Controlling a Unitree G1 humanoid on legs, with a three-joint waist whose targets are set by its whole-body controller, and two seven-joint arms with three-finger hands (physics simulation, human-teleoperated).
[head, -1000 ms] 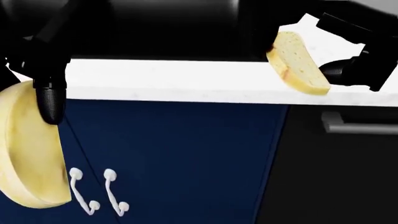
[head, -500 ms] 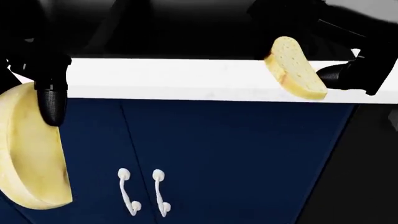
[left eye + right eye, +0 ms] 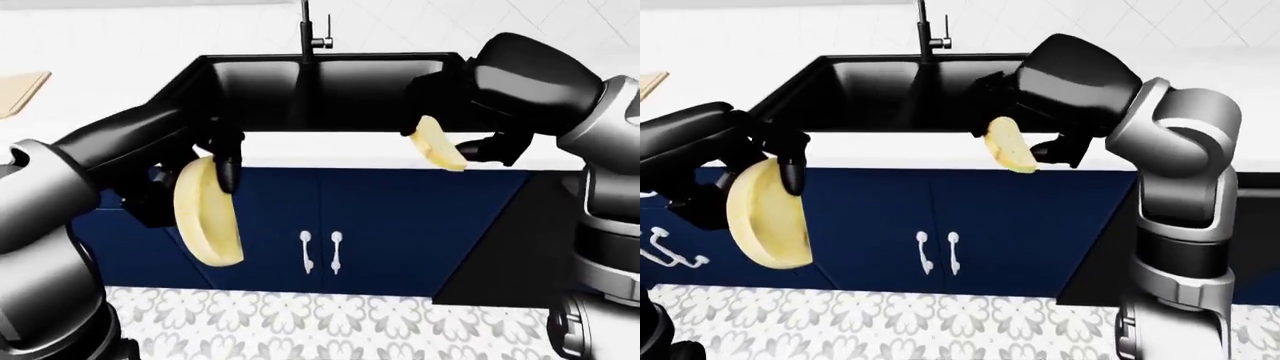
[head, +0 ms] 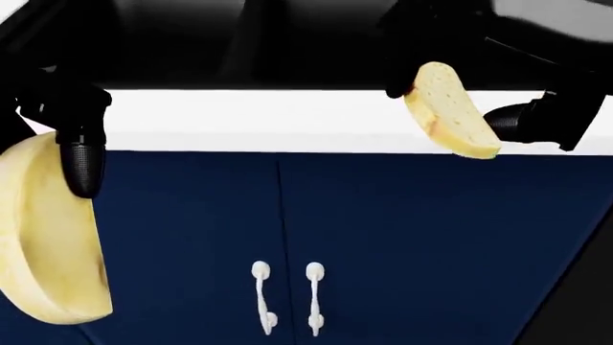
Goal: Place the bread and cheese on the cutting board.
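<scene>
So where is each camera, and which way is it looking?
Left-eye view: on the head, facing the sink and blue cabinet; both arms show, left hand holding cheese.
Right-eye view: beside it, same scene; right hand holds bread.
Head view: tilted down, closer on the counter edge.
All share the cheese, bread and cabinet handles.

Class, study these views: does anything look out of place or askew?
Nothing is spilled or damaged. Both foods hang in mid-air off the counter: the cheese on edge in the left hand, the bread tilted in the right hand.

Navy cabinets (image 3: pixel 380 225) (white-handled), patterned floor (image 3: pixel 330 330)
</scene>
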